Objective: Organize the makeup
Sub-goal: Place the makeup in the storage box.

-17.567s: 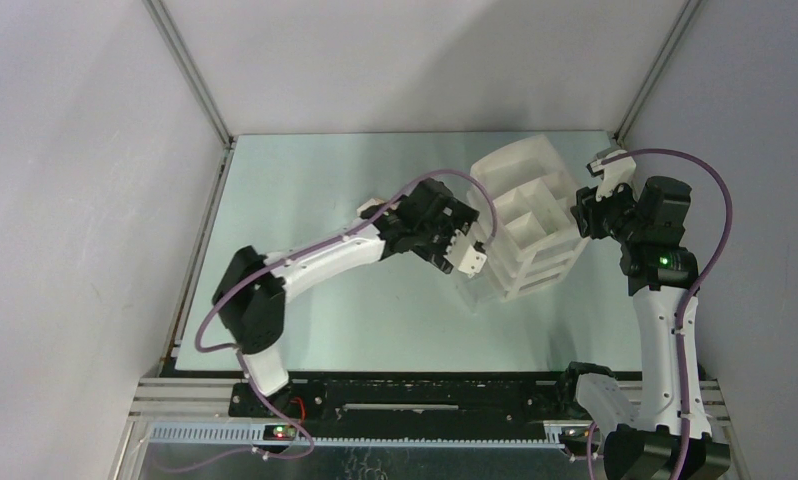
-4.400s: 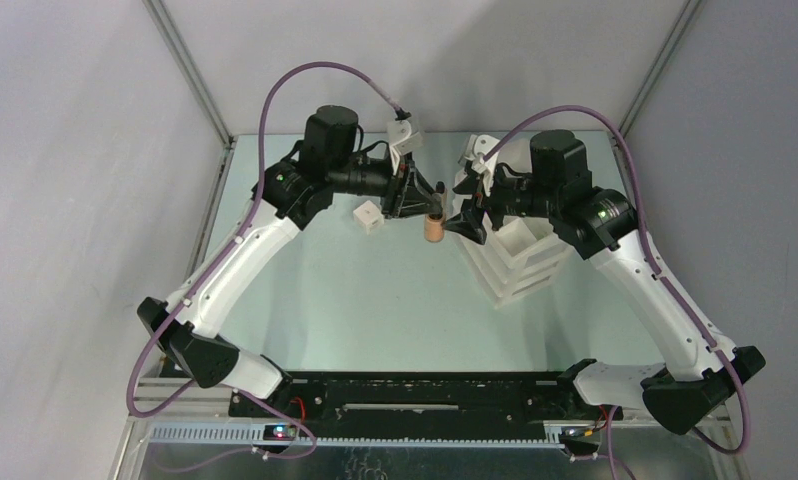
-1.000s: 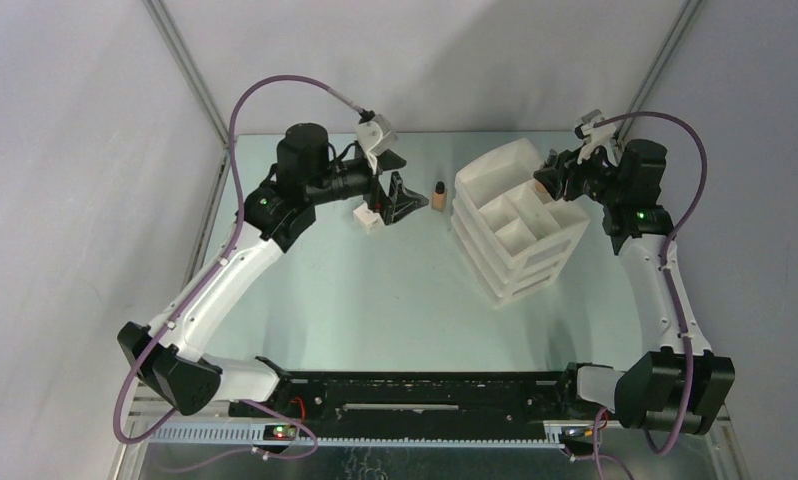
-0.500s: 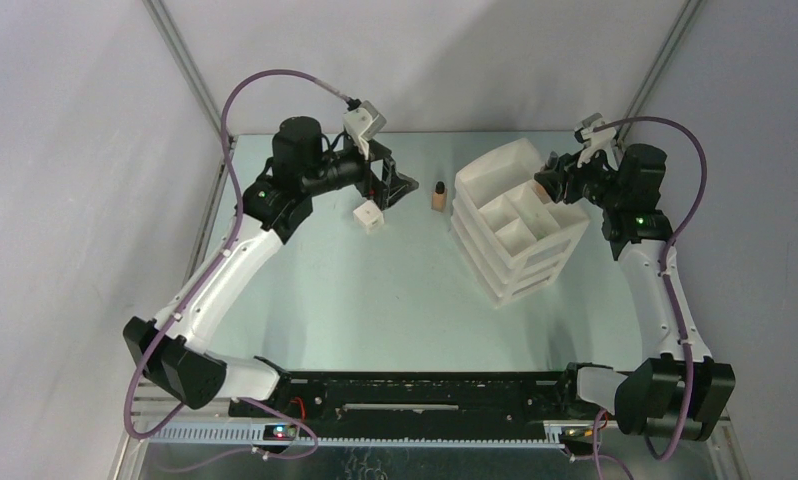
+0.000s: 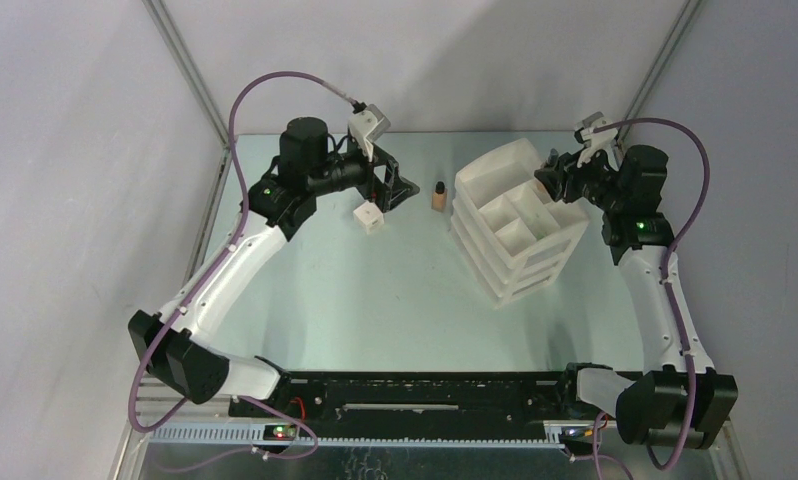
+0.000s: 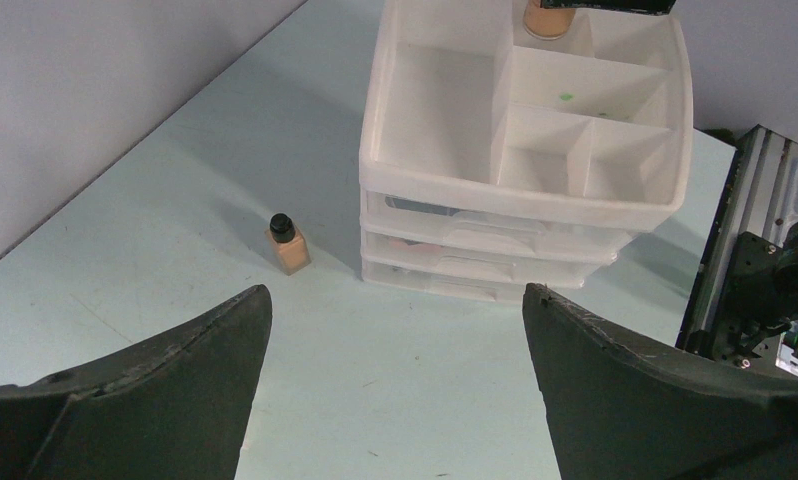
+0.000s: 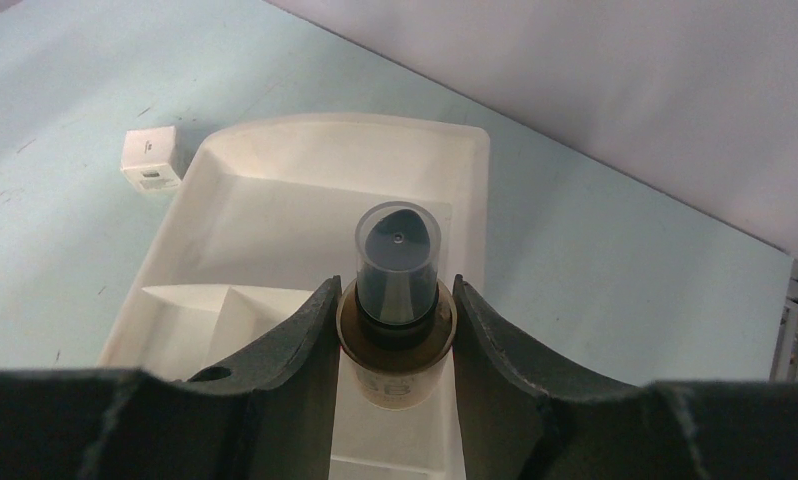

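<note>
My right gripper (image 7: 395, 320) is clamped on a beige bottle (image 7: 398, 250), holding it upright over the top tray of the white drawer organizer (image 7: 275, 210). My left gripper (image 6: 395, 330) hangs above the table (image 6: 175, 150), fingers wide apart and empty. Farther out, a second beige bottle (image 6: 290, 246) stands just beside the organizer's drawers. The small white box (image 5: 369, 217) sits near that bottle, not touching it.

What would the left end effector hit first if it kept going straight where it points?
The left end effector, open, likely reaches the white drawer organizer dead ahead, though the small beige bottle stands nearer, well below the fingers' path; depth is hard to judge.
</note>
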Robot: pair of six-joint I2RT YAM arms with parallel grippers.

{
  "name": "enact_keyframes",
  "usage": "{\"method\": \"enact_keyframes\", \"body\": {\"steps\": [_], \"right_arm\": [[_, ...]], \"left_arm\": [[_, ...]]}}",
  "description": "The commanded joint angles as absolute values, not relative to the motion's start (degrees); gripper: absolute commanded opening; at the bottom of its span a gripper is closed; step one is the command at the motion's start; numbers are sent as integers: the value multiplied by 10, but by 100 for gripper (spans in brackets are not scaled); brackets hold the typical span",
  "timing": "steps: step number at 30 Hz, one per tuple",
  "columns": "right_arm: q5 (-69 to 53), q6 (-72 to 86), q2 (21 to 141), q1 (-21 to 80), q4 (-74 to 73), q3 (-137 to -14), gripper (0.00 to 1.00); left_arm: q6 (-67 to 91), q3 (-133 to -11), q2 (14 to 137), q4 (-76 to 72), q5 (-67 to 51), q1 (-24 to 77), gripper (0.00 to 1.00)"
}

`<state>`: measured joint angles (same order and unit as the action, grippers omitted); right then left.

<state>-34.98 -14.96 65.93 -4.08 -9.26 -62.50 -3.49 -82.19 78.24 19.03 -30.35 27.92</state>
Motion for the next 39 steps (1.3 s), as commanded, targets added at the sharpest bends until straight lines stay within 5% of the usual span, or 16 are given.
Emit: {"method": "enact_keyframes", "body": {"steps": [1, 11, 24, 39], "right_arm": [[-343, -156, 650, -38, -59, -627, 0], [-319, -149, 640, -12, -39, -628, 0], [-56, -127, 671, 149, 60, -630, 0], [63, -28, 776, 157, 13, -706, 0]], "left_arm": [[-38, -823, 775, 184, -313, 275, 100], [-37, -823, 776, 184, -319, 274, 100], [-45, -819, 766, 187, -297, 273, 100], [-57, -804, 751, 188, -285, 272, 100]]}}
